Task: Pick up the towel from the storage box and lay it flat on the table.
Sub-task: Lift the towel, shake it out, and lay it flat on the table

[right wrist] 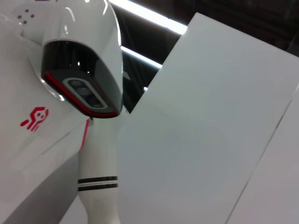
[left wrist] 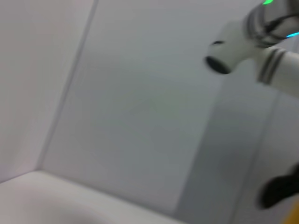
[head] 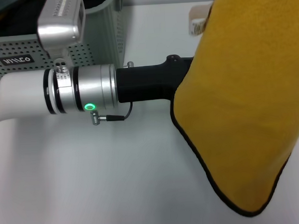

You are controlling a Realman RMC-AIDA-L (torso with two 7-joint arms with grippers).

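One towel (head: 244,102) hangs lengthwise over the surface (head: 118,179) — left claw hidden behind it, grip I cannot tell.

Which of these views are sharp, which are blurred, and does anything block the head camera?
Head view: sharp, evenly lit, but the hanging towel fills the right side close to the lens and hides the left gripper; soft shadow on the table. Left wrist view: smeared throughout, only pale panels and a blurred arm. Right wrist view: sharp, showing the robot's head and bright ceiling lights.
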